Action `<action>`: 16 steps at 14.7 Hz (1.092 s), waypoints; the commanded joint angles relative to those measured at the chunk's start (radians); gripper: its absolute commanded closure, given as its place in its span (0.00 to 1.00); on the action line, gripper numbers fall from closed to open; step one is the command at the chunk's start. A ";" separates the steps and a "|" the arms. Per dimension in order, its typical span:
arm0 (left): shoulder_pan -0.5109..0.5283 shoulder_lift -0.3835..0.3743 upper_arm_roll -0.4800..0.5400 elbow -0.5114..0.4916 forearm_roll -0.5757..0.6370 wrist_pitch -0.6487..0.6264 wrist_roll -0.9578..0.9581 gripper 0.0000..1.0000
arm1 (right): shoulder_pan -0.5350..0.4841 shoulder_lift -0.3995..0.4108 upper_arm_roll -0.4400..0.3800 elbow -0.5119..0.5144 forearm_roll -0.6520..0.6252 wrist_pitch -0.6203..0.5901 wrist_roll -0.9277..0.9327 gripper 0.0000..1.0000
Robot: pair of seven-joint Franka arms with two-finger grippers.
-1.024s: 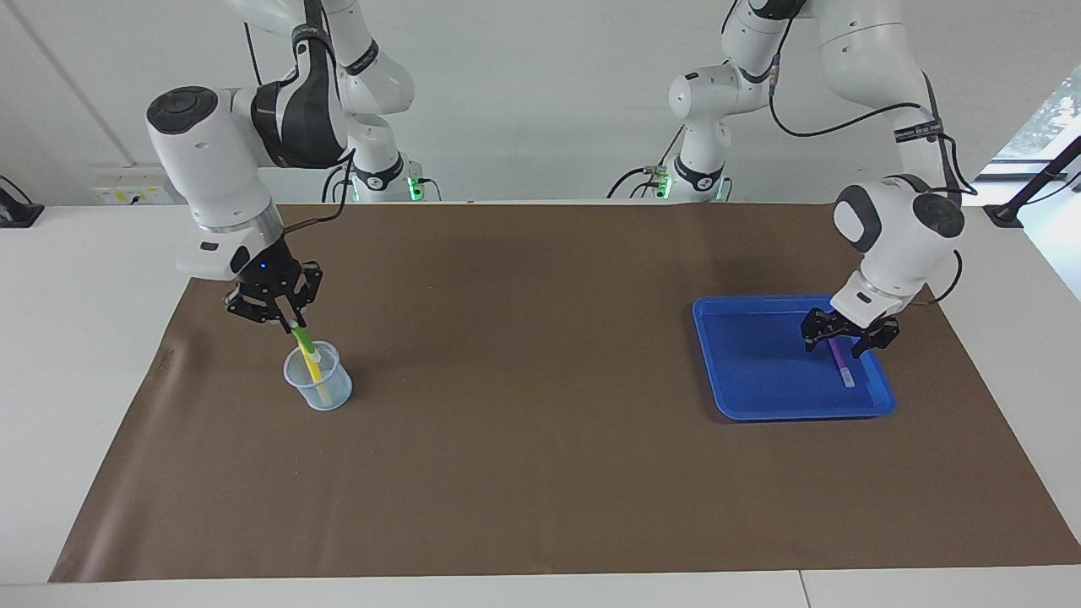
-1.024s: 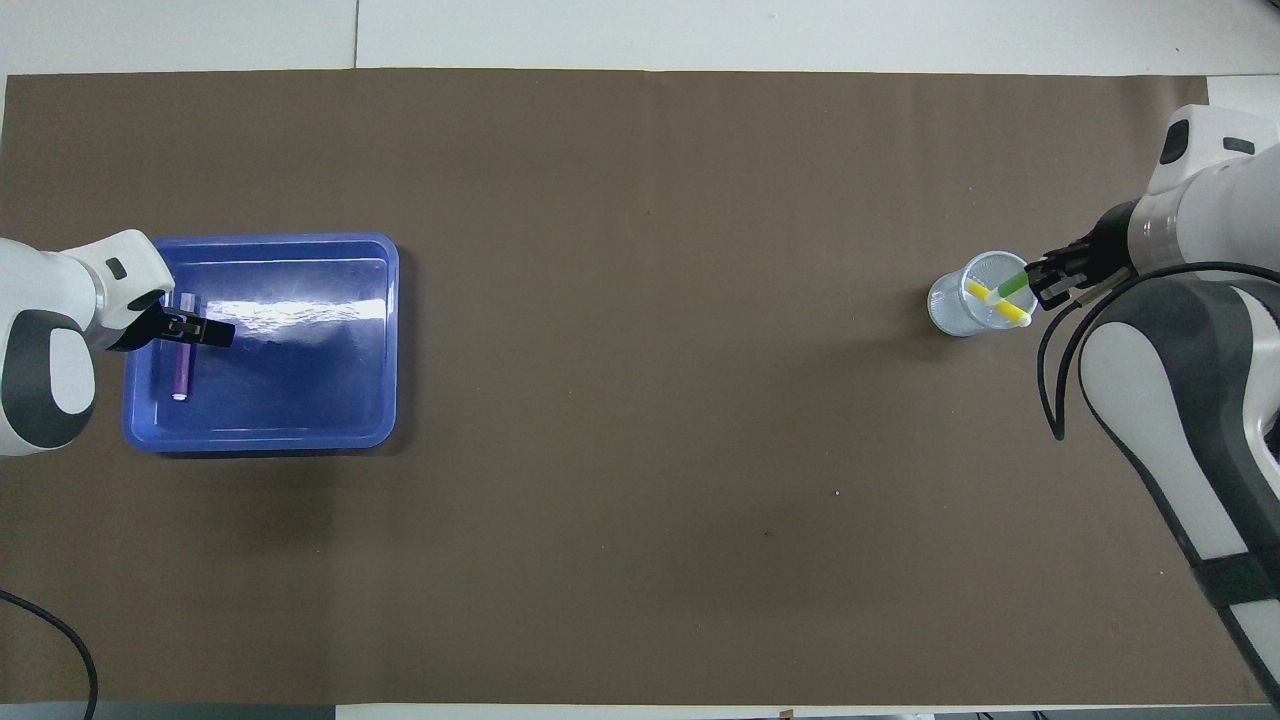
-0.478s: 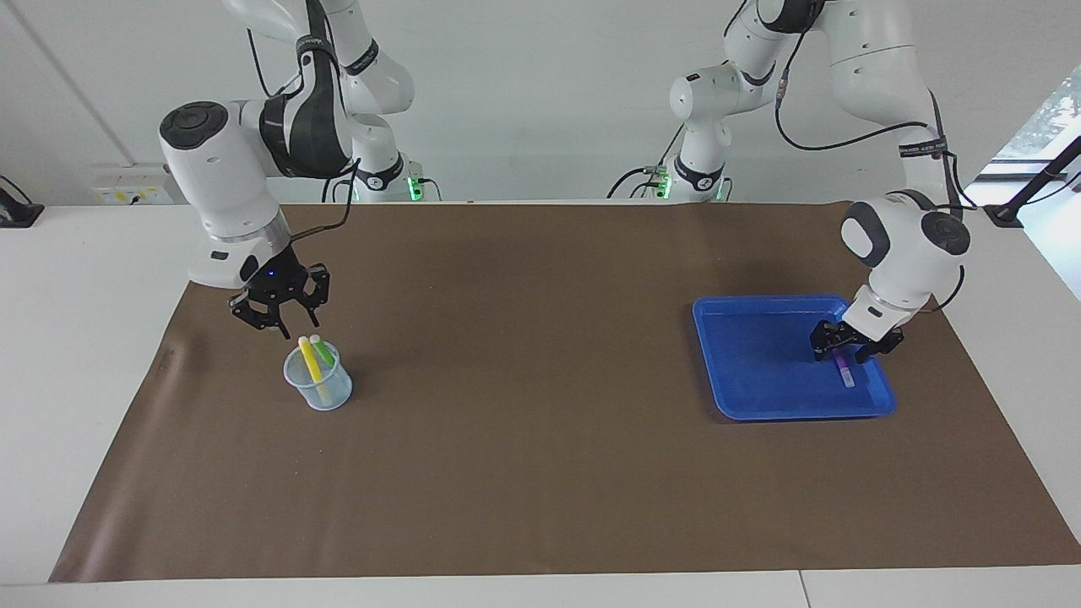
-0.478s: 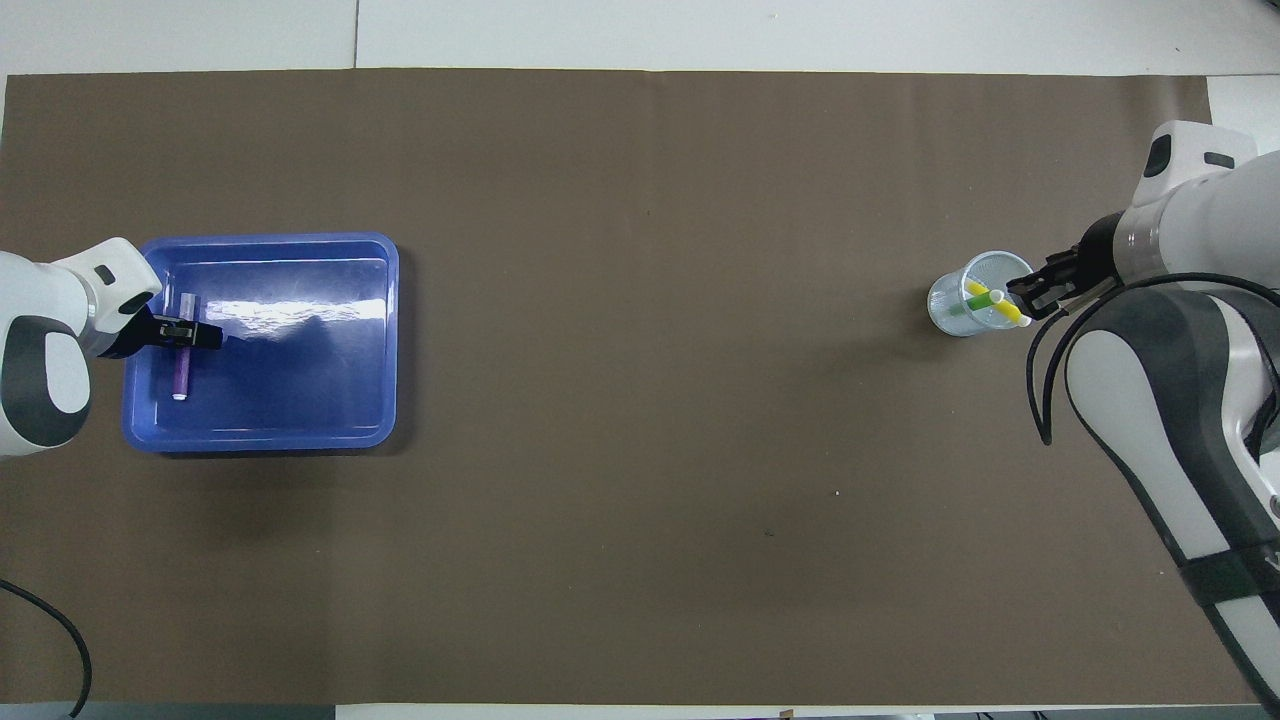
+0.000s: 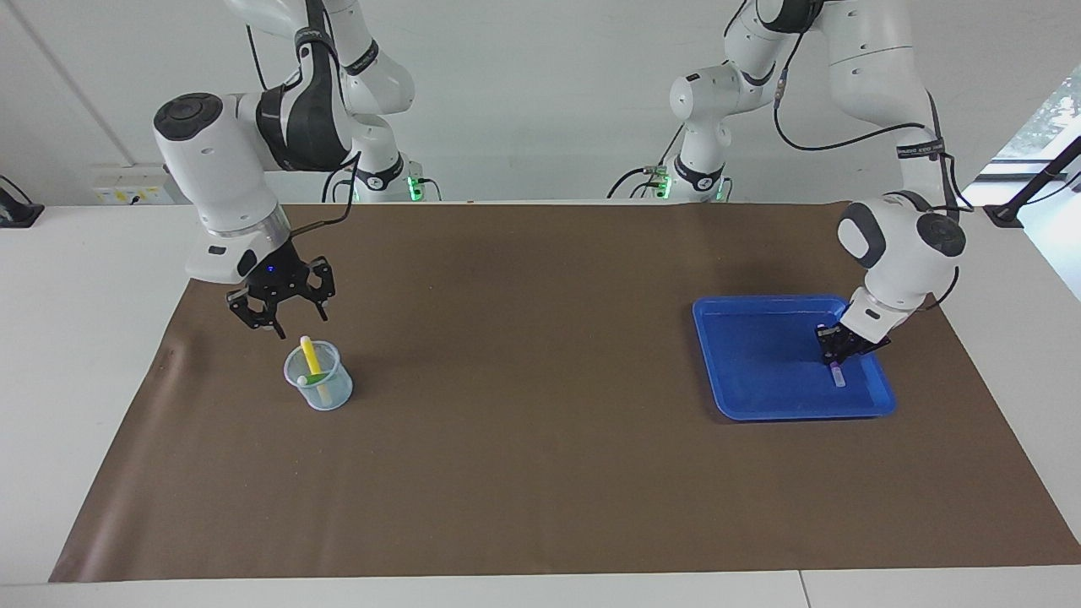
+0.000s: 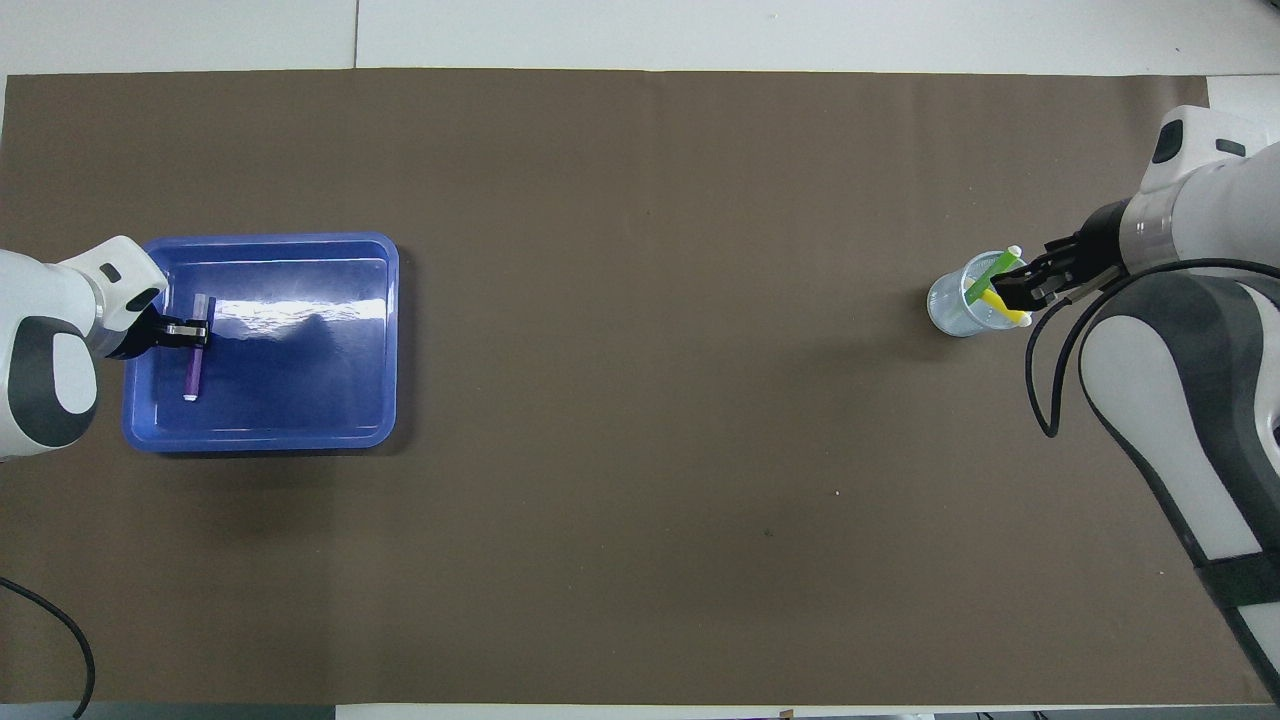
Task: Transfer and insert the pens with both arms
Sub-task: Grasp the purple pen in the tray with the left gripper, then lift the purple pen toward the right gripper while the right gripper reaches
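A clear cup [image 5: 328, 395] [image 6: 948, 306] stands toward the right arm's end of the table. In it the yellow pen [image 5: 310, 355] [image 6: 1008, 312] stands upright and the green pen [image 5: 317, 380] [image 6: 990, 273] leans lower. My right gripper [image 5: 283, 325] [image 6: 1012, 286] hangs open and empty just above the cup, on the robots' side of it. At the left arm's end, the purple pen [image 5: 836, 372] [image 6: 192, 368] lies low in the blue tray [image 5: 760, 301] [image 6: 300, 400]. My left gripper [image 5: 839, 344] [image 6: 196, 331] is shut on it near its upper end.
Brown paper covers the table from end to end. A wide stretch of bare paper lies between the cup and the tray. The white table edge runs along the side farthest from the robots.
The right gripper opened and let the green pen drop into the cup. The left gripper sank into the tray and closed on the purple pen.
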 commanded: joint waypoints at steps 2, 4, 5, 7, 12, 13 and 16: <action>-0.013 -0.068 -0.008 0.001 0.020 -0.087 -0.085 1.00 | -0.004 0.002 0.007 0.028 0.279 -0.043 0.037 0.34; -0.028 -0.117 -0.017 0.012 -0.021 -0.147 -0.165 1.00 | 0.027 0.001 0.012 0.027 0.400 -0.037 0.176 0.34; -0.048 -0.142 -0.017 0.013 -0.056 -0.170 -0.212 1.00 | 0.054 0.001 0.012 0.027 0.457 -0.028 0.256 0.32; -0.078 -0.182 -0.019 0.015 -0.108 -0.219 -0.344 1.00 | 0.091 0.001 0.012 0.027 0.520 0.003 0.368 0.26; -0.248 -0.245 -0.019 0.013 -0.115 -0.277 -0.880 1.00 | 0.156 -0.003 0.012 0.014 0.661 0.076 0.575 0.23; -0.290 -0.245 -0.019 0.015 -0.115 -0.273 -0.976 1.00 | 0.173 -0.004 0.012 0.010 0.674 0.093 0.606 0.23; -0.373 -0.226 -0.019 0.070 -0.196 -0.262 -1.230 1.00 | 0.213 -0.010 0.012 -0.021 0.701 0.158 0.646 0.24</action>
